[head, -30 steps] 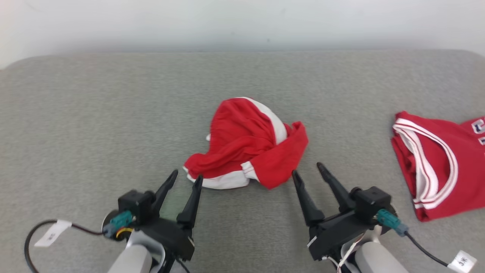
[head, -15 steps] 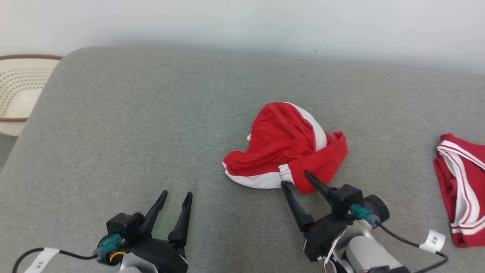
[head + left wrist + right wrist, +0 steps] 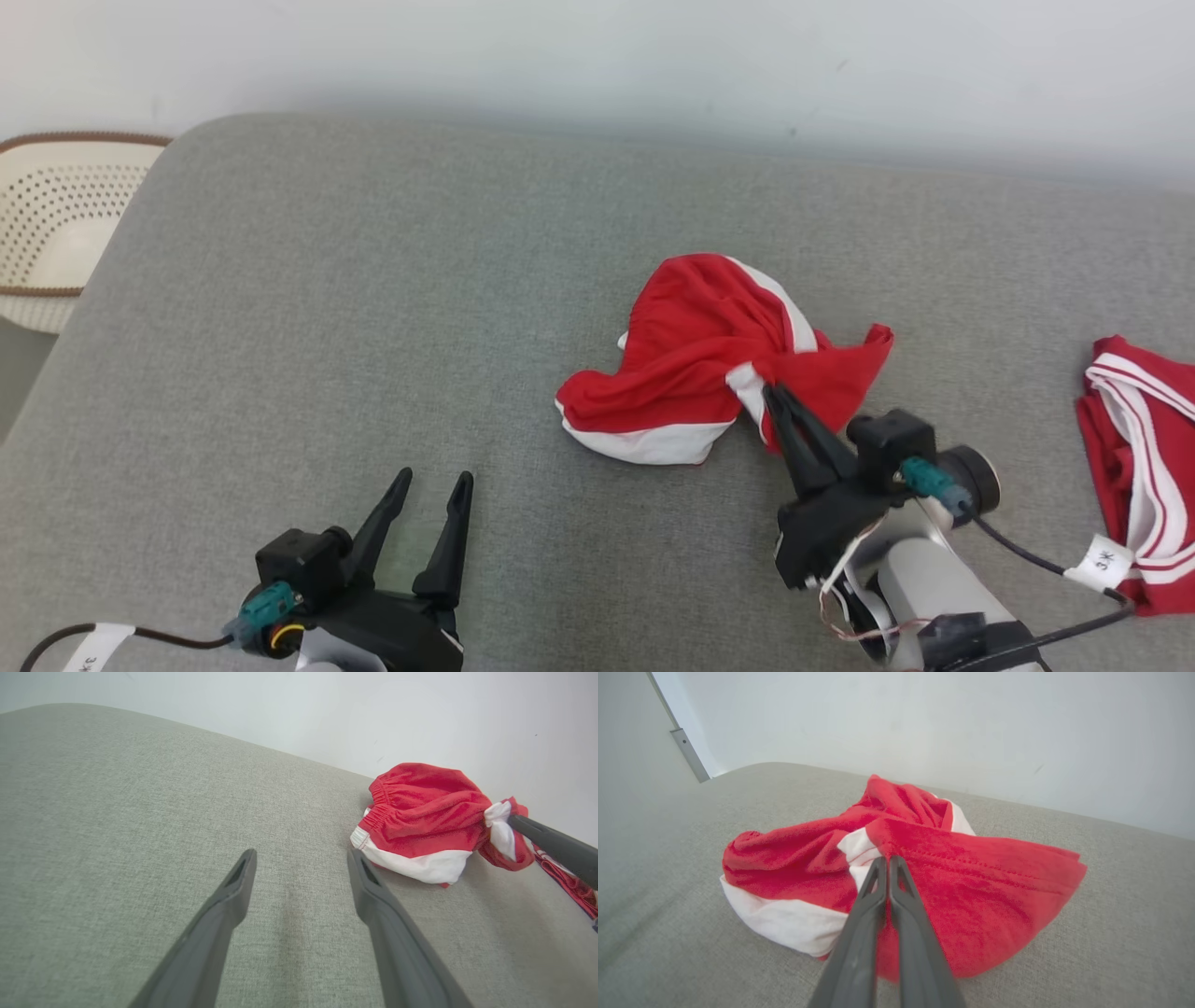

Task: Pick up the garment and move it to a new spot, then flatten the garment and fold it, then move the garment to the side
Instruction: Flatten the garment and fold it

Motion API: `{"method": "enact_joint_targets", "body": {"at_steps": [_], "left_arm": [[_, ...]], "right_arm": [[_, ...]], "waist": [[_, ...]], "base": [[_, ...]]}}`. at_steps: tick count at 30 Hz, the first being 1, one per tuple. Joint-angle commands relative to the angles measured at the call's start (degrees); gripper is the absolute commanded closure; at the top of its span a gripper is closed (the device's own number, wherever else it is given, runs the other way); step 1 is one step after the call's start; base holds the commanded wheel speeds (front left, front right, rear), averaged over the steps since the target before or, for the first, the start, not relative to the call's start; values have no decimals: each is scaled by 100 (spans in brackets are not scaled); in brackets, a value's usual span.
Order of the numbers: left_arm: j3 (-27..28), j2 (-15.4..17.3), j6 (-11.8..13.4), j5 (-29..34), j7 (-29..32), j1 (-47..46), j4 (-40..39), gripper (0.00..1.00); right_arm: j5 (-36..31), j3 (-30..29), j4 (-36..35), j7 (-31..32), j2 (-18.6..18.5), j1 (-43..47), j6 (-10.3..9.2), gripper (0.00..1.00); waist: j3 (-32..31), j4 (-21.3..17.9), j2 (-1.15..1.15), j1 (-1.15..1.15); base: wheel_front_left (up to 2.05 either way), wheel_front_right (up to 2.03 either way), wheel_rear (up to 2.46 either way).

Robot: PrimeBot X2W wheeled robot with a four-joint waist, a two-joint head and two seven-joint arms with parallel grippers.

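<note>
Lying crumpled, red-and-white garment (image 3: 691, 373), perhaps shorts, pinched by right pincer (image 3: 771, 391), left pincer (image 3: 434, 476) spread.

The head view looks forward and down from above the grey worktop (image 3: 355, 308), taking it in from well back, up to the wall (image 3: 560, 56). The left wrist view sits low over the worktop and looks along the left fingers (image 3: 210, 924) toward the wall, with the garment (image 3: 420, 816) at its right, some way off. The right wrist view looks along the right fingers (image 3: 861, 933), close upon the garment. All three share garment, worktop and wall.
</note>
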Motion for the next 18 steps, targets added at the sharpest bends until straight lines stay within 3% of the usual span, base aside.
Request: {"method": "enact_joint_targets", "body": {"at_steps": [1,9,18], "left_arm": [[-19,0,0,-70,-20,155,-2,0],[-109,2,-1,-158,-20,284,79,0],[-100,2,20,-247,-20,370,64,0]], "right_arm": [[114,-19,-179,-1,67,-14,-7,100],[489,-519,-1514,0,15,-267,-7,100],[277,-1461,-1185,0,-453,171,-7,100]], "waist": [[-83,-77,0,0],[-334,-178,0,0],[-429,-254,0,0]], "base": [[0,0,0],[0,0,0],[0,0,0]]}}
